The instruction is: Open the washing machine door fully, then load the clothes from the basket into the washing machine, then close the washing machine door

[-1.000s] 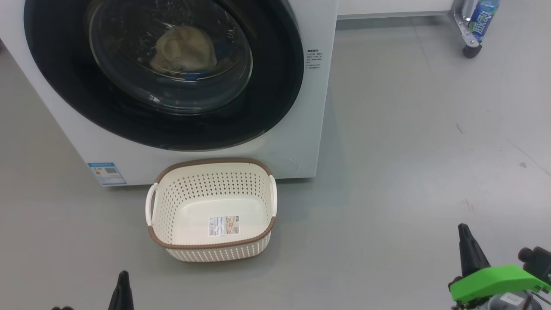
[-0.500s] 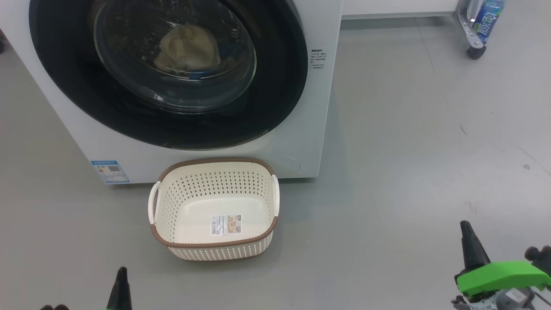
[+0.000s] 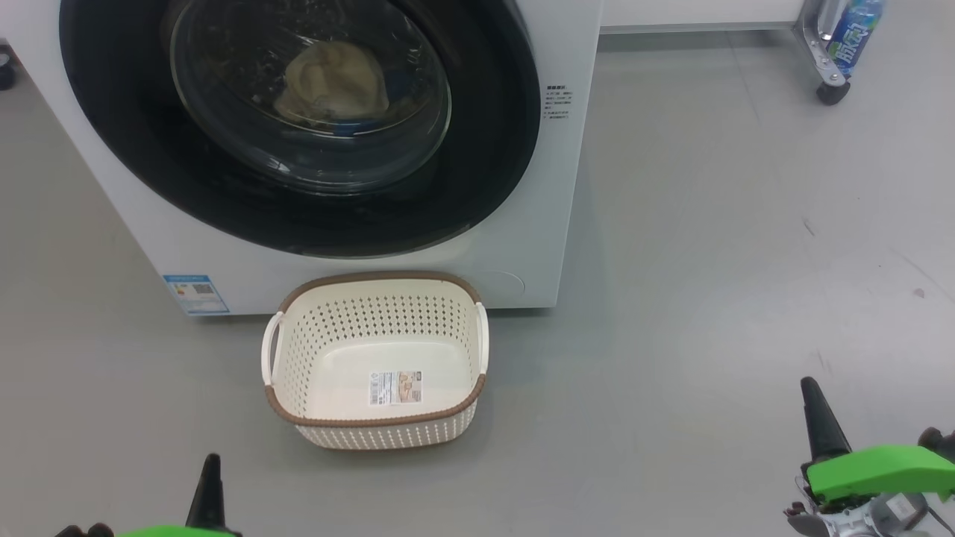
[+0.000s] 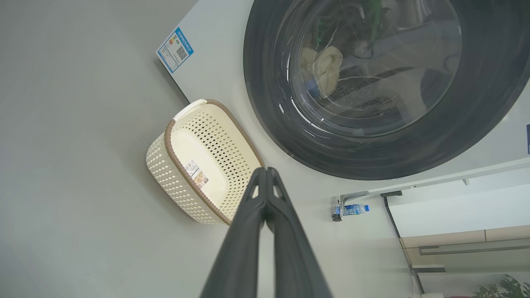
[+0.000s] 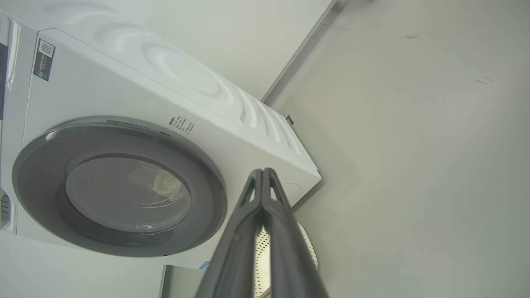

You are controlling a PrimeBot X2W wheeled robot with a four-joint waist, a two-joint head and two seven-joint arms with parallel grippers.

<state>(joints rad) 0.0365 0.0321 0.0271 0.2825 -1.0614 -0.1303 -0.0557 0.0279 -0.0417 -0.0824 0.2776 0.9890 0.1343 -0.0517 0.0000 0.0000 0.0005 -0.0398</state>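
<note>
The washing machine [image 3: 567,194] stands in front of me with its door [image 3: 477,171] closed flat against the front. Behind the glass lie the clothes [image 3: 336,82], a cream bundle with a bit of blue beneath. On the floor against the machine sits the basket [image 3: 377,429], holding nothing but its label sticker. My left gripper [image 3: 211,466] is shut at the lower left, well short of the basket. My right gripper [image 3: 809,391] is shut at the lower right, far from both. In the wrist views the left gripper [image 4: 265,169] and right gripper [image 5: 263,170] show fingertips pressed together, holding nothing.
Grey floor [image 3: 709,261] spreads wide to the right of the machine. A wheeled metal frame [image 3: 824,67] holding a blue-labelled bottle [image 3: 854,33] stands at the far right. A white wall base [image 3: 694,15] runs behind.
The whole head view has shifted slightly right, so the camera moved. The door stays closed, the basket stays put, and both grippers stay shut.
</note>
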